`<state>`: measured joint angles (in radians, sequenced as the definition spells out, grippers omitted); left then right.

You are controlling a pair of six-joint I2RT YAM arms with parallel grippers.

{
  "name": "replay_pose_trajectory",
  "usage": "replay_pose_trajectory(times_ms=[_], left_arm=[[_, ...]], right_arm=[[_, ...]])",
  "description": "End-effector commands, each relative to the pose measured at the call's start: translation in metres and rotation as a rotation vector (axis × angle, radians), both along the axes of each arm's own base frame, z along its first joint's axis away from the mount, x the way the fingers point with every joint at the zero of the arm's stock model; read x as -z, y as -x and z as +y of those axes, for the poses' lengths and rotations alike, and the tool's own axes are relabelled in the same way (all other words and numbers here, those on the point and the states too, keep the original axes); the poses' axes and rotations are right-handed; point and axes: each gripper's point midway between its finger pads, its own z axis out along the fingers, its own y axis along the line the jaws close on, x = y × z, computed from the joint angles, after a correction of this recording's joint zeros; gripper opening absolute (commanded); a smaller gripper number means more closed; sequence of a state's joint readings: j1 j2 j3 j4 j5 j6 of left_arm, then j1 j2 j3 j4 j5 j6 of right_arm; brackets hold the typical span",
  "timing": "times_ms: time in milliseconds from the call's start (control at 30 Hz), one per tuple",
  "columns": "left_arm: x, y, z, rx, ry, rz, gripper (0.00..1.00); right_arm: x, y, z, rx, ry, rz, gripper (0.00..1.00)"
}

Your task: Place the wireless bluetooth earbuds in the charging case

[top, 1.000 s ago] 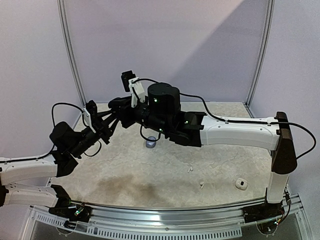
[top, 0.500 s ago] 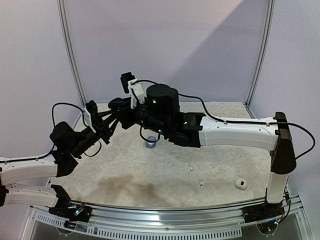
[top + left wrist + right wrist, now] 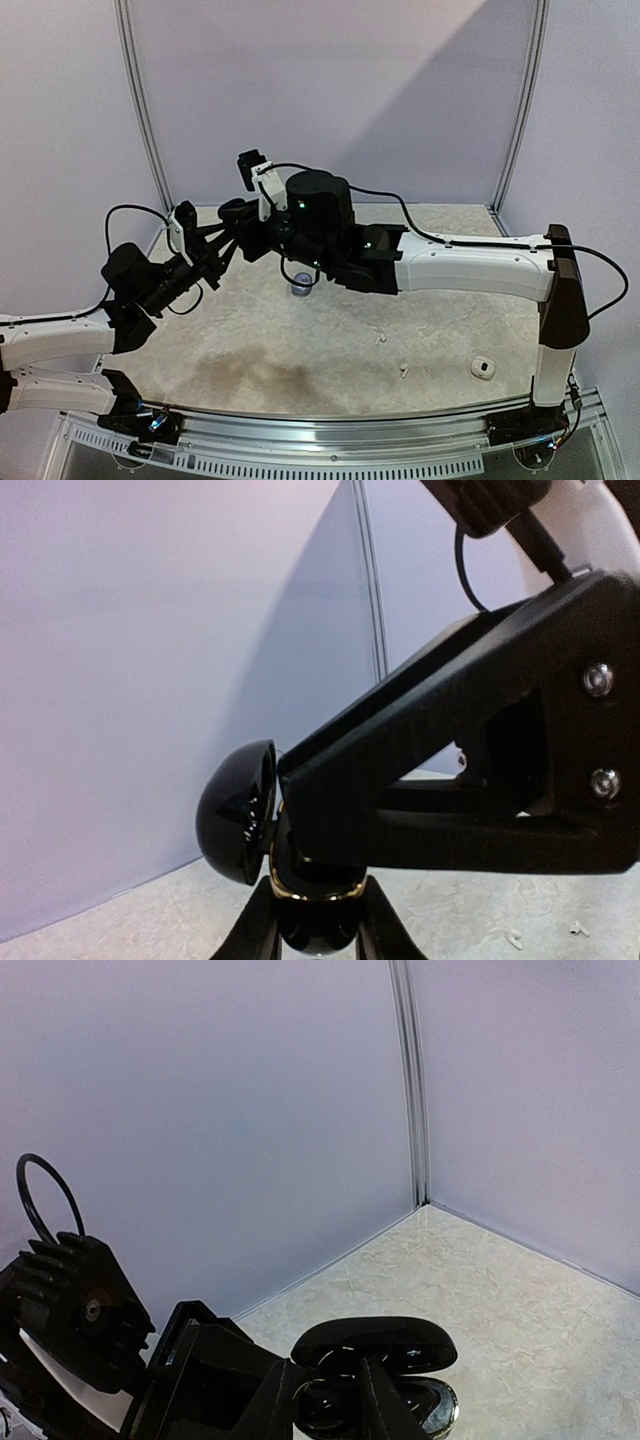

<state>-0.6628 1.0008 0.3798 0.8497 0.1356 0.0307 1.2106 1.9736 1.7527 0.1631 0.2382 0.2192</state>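
Observation:
My left gripper (image 3: 228,243) is shut on a black charging case (image 3: 310,905) with a gold rim and holds it in the air at the back left. The case's lid (image 3: 235,815) stands open. In the left wrist view my left gripper (image 3: 315,935) clamps the case's base from both sides. My right gripper (image 3: 245,232) reaches into the open case from the right. In the right wrist view my right gripper (image 3: 325,1410) has its fingers part open at the glossy black case (image 3: 430,1410), under the lid (image 3: 375,1340).
A small clear case (image 3: 301,287) stands on the table under the right arm. Two white earbuds (image 3: 380,339) (image 3: 403,371) lie at the near right, and a white case (image 3: 483,369) lies further right. The back wall is close behind the grippers.
The right arm and its gripper have shifted slightly left and down at the case. The left arm has barely moved and still holds the case.

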Motion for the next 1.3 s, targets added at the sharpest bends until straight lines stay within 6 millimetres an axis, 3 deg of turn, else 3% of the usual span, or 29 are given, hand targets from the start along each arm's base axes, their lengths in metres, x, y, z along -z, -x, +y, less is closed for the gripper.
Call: replay_pose_trajectory(times_ms=[0, 667, 867, 1033, 1100, 1167, 1267], left_arm=[[-0.018, 0.010, -0.006, 0.069, 0.035, -0.029, 0.00], [-0.012, 0.009, -0.006, 0.089, 0.079, 0.061, 0.00], [0.004, 0.003, -0.003, 0.057, 0.040, 0.117, 0.00], [0.015, -0.002, 0.005, 0.005, -0.008, 0.140, 0.00], [0.018, 0.002, 0.000, 0.037, -0.029, 0.135, 0.00], [0.021, 0.009, -0.009, 0.102, -0.066, 0.121, 0.00], [0.030, 0.033, -0.027, 0.260, -0.178, 0.041, 0.00]], right_arm=[[0.020, -0.014, 0.000, 0.071, 0.082, -0.002, 0.25], [0.021, -0.013, -0.001, 0.063, 0.131, -0.007, 0.41], [0.004, 0.015, 0.003, -0.104, 0.194, -0.011, 0.46], [-0.030, 0.035, -0.034, -0.139, 0.189, 0.008, 0.47], [-0.054, 0.040, -0.049, -0.133, 0.144, 0.009, 0.47], [-0.073, 0.043, -0.061, -0.123, 0.110, 0.006, 0.47], [-0.077, 0.029, -0.075, -0.038, 0.102, 0.032, 0.49]])
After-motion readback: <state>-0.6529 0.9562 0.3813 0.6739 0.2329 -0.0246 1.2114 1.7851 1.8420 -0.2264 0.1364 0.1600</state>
